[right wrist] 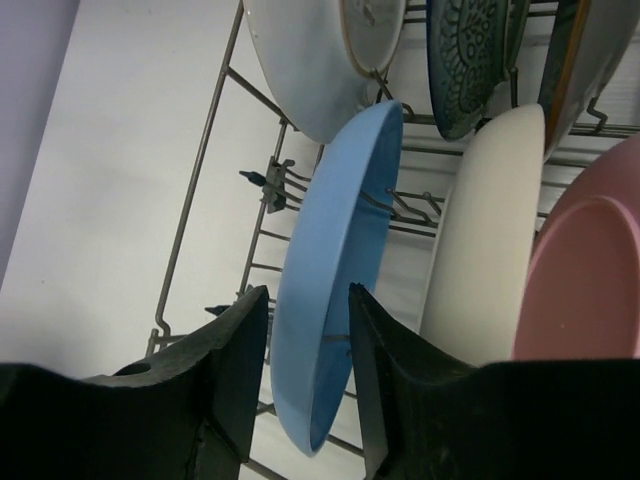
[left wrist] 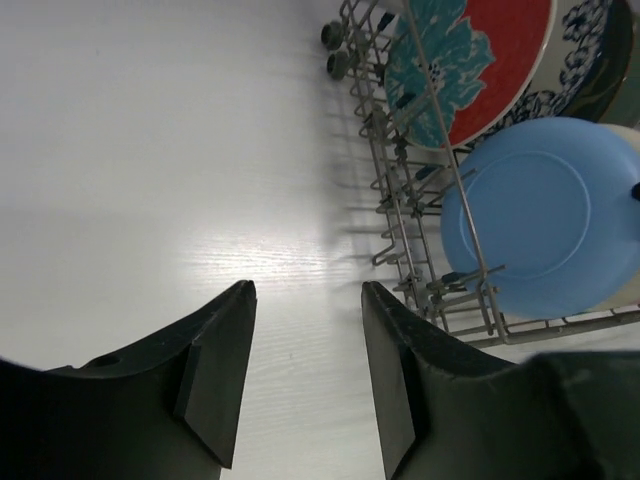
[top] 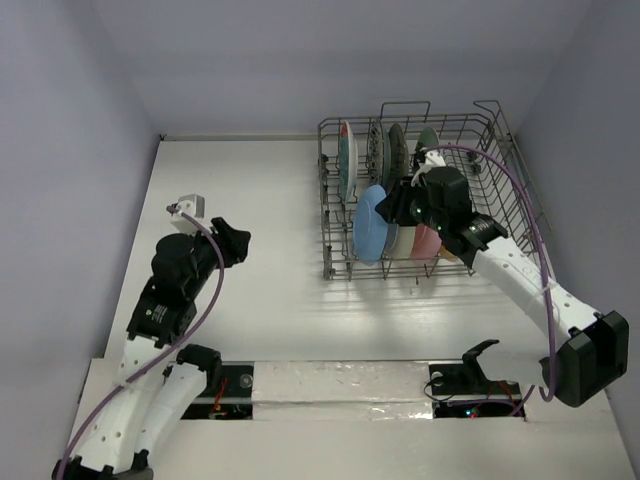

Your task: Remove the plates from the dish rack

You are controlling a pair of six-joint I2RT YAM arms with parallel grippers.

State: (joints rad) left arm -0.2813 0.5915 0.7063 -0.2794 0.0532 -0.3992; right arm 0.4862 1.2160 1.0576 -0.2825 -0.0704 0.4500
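The grey wire dish rack (top: 505, 165) stands at the back right of the white table. Several plates stand upright in it. In the right wrist view the light blue plate (right wrist: 335, 250) stands edge-on at the front left, with a cream plate (right wrist: 485, 230) and a pink plate (right wrist: 590, 270) beside it and a blue-patterned plate (right wrist: 465, 50) behind. My right gripper (right wrist: 308, 292) is open, one finger on each side of the light blue plate's rim (top: 369, 225). My left gripper (left wrist: 308, 290) is open and empty over bare table, left of the rack (left wrist: 400, 200).
A red plate with teal flowers (left wrist: 470, 60) stands in the rack's back row. Lilac walls close the table at the back and both sides. A foil-covered strip (top: 340, 382) runs along the near edge between the arm bases.
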